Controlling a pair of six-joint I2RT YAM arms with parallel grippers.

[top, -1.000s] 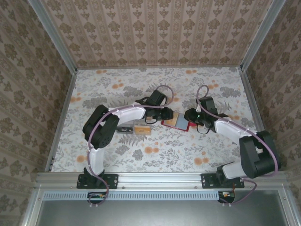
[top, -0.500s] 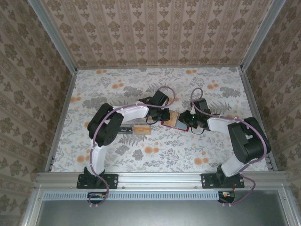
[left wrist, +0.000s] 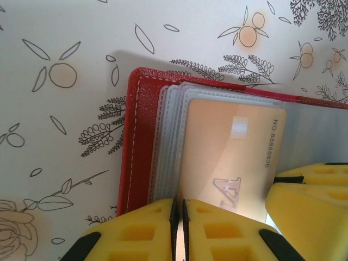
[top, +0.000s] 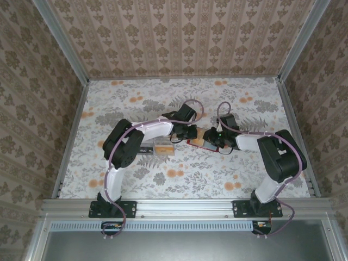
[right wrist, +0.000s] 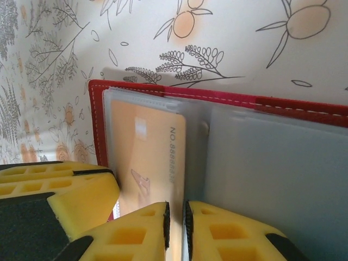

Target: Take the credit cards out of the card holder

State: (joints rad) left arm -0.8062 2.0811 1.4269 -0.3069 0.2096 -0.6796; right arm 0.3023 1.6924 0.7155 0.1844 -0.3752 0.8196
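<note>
The red card holder (top: 205, 145) lies open mid-table, its clear sleeves showing in the left wrist view (left wrist: 138, 136) and the right wrist view (right wrist: 304, 106). An orange credit card (left wrist: 228, 147) (right wrist: 147, 147) sits in the top sleeve. My left gripper (top: 191, 139) (left wrist: 178, 223) is still slightly open over the orange card's outer edge. My right gripper (top: 214, 140) (right wrist: 175, 228) is closing on the orange card's edge near the spine. One of the right gripper's yellow fingers (left wrist: 310, 201) is beside the card.
Two cards lie in a clear tray on the floral table left of the holder: an orange-brown one (top: 165, 149) and a dark grey one (top: 144, 150). The left arm's forearm passes just above them. Patterned walls and metal rails (top: 70, 141) bound the table.
The right arm has pushed left, bringing its gripper onto the holder beside the left gripper. Both pairs of jaws have narrowed onto thin edges.
</note>
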